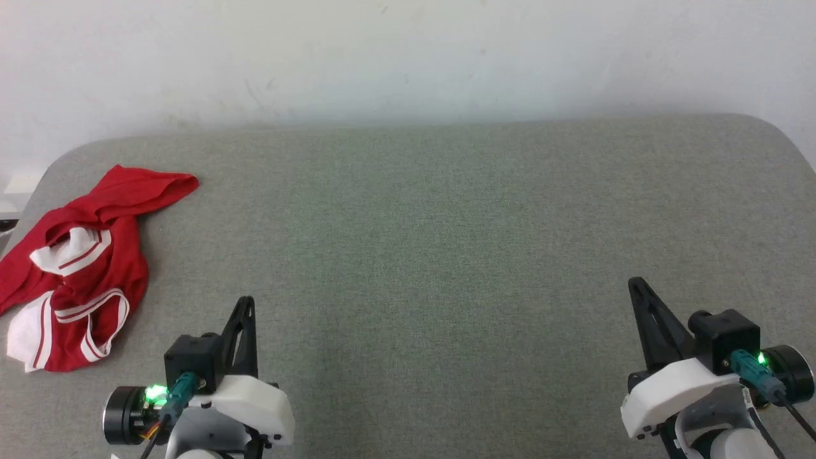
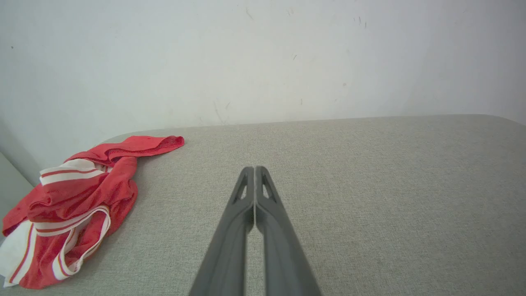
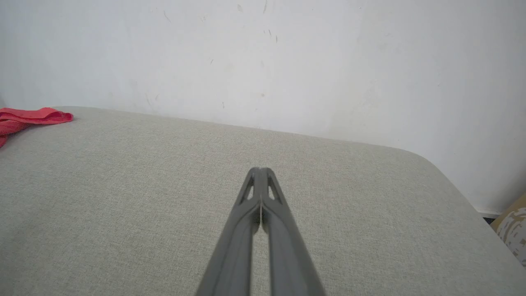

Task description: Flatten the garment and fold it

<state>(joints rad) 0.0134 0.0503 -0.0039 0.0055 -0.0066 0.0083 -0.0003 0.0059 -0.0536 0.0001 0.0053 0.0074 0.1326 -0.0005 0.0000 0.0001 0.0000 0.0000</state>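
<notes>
Red garment (image 2: 82, 193) bunched, stripes facing left hand (image 2: 254, 168)

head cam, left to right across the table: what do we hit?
garment, crumpled near the table's left edge → left gripper, shut, holding nothing → right gripper, shut, holding nothing. Bare grey table lies between the two grippers.

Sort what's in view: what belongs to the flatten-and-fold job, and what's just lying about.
Belongs to the job:
- the garment, crumpled in a heap to the robot's left
- left gripper and right gripper, both shut and empty

Just there:
- the grey table
- the white wall
- a tan patterned thing beyond the table's corner, too cut off to name
</notes>
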